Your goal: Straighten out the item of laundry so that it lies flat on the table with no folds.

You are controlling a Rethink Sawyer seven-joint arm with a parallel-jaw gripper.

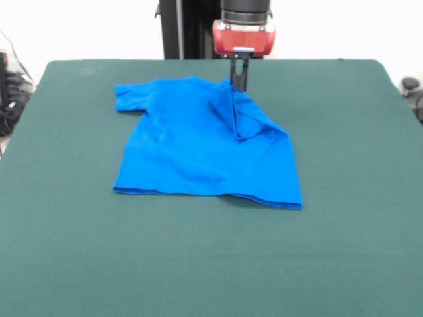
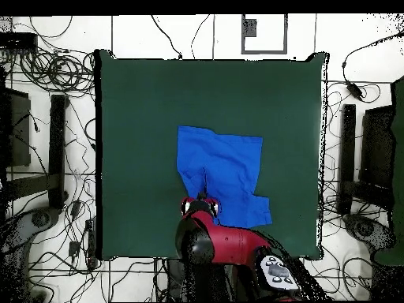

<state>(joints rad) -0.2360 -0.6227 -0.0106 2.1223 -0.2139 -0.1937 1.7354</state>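
The bright blue T-shirt (image 1: pixel 192 148) lies on the dark green table (image 1: pixel 330 251), a little towards the robot's side. One sleeve (image 1: pixel 129 96) lies spread out at the left of the front view. The other side is folded over the body, with a raised crease (image 1: pixel 236 119) running down from the gripper. My gripper (image 1: pixel 237 84) is at the shirt's far edge, its two fingers close together and pinching the fabric where the crease starts. In the overhead view the gripper (image 2: pixel 201 197) is at the lower left part of the shirt (image 2: pixel 225 166).
The red and black arm (image 2: pixel 229 245) reaches in over the table's edge on the robot's side. Cables and black equipment (image 2: pixel 55 150) lie on the floor around the table. Bare green felt surrounds the shirt on all sides.
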